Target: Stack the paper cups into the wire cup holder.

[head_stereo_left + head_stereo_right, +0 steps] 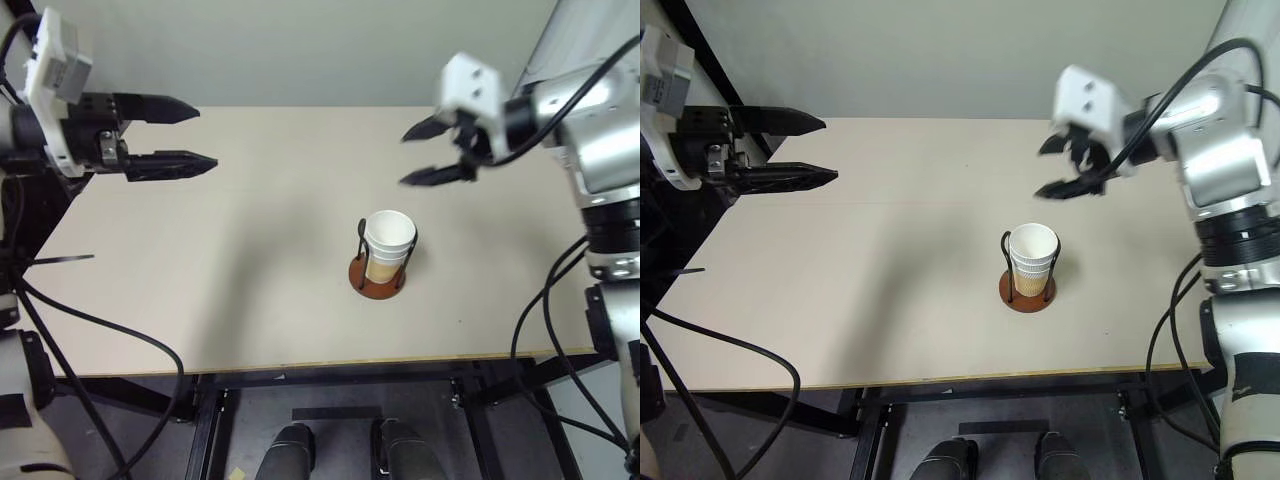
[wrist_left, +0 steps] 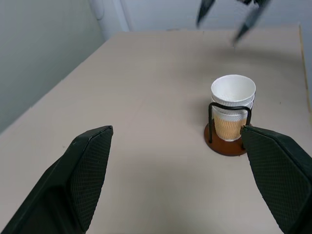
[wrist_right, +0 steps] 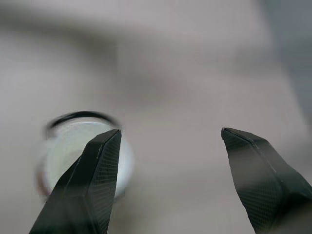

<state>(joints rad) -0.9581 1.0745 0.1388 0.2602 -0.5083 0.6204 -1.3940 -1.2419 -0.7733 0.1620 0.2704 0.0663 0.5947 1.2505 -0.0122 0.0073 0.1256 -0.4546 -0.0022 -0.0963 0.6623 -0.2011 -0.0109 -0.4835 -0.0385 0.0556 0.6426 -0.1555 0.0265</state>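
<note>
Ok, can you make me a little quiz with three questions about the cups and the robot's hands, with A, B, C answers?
1. Where are the paper cups?
A. Nested in the wire cup holder
B. Lying on the table beside it
C. Held in a hand

2. What colour is the holder's round base?
A. Blue
B. Reddish-brown
C. White

3. How is the right hand?
A. Shut on a cup
B. Open, holding nothing
C. Pressed flat on the table

Answers:
1. A, the stack stands upright inside the black wire loops on the base.
2. B, the disc under the cups shows reddish-brown against the pale table.
3. B, its two black fingers stand apart in the air above and behind the cups, with nothing between them. The left hand is open too.
</note>
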